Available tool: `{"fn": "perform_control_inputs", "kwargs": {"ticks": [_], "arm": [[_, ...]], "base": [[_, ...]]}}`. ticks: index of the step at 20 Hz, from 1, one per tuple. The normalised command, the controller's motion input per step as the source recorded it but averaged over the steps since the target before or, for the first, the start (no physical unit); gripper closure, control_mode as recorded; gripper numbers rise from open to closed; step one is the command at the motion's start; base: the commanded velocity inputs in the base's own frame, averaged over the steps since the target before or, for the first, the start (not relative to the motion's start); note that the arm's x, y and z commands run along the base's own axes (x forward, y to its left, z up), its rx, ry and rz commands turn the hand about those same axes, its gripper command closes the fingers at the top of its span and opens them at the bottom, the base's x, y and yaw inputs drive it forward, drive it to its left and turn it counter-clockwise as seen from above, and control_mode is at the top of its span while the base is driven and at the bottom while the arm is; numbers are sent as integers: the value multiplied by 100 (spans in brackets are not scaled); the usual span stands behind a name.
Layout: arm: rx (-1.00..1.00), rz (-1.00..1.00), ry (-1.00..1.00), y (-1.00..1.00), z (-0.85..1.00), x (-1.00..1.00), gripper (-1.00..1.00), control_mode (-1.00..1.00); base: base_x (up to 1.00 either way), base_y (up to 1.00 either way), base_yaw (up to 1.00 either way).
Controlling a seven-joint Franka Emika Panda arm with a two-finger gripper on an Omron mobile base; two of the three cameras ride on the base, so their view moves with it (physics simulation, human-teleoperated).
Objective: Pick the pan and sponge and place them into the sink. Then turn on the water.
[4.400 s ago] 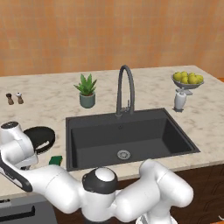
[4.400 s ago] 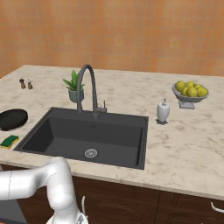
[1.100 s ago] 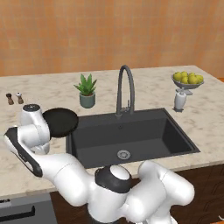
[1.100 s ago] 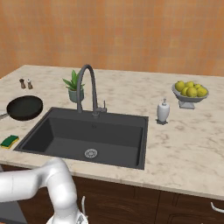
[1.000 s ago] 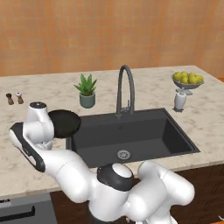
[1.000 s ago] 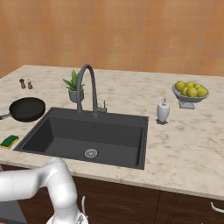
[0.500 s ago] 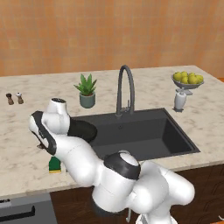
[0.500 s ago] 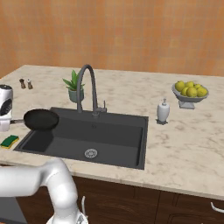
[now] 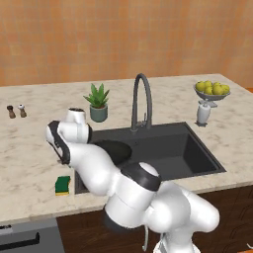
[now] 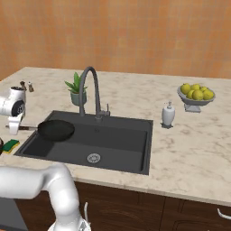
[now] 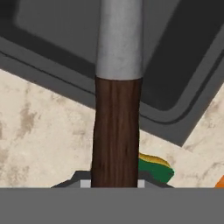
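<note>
My gripper [image 10: 15,127] is shut on the pan's reddish-brown handle [image 11: 116,131]. The black pan [image 10: 56,130] hangs level over the left end of the sink [image 10: 113,143]; in the left base view the pan [image 9: 114,150] shows just right of my forearm. The sponge [image 10: 10,145], green over yellow, lies on the counter just left of the sink's front left corner, below the handle, and shows as the sponge [image 9: 63,185] and the sponge [image 11: 154,169] too. The dark gooseneck faucet [image 10: 90,88] stands behind the basin. No water is in view.
A potted plant [image 9: 98,102] stands behind the sink's left end. Salt and pepper shakers [image 9: 16,111] are at the far left of the counter. A soap dispenser [image 10: 168,114] and a bowl of lemons [image 10: 195,96] stand to the right of the sink.
My gripper has carried the pan to the right, from above the counter left of the sink to over the basin's left end. The sponge has stayed where it was.
</note>
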Motion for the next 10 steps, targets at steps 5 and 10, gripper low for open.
{"fn": "perform_control_inputs", "kwargs": {"ticks": [5, 10], "arm": [[-1, -17, 12, -91, -12, 39, 100, -100], [0, -9, 5, -90, -16, 35, 100, -100]], "base": [[0, 0, 0], [0, 0, 0]]}}
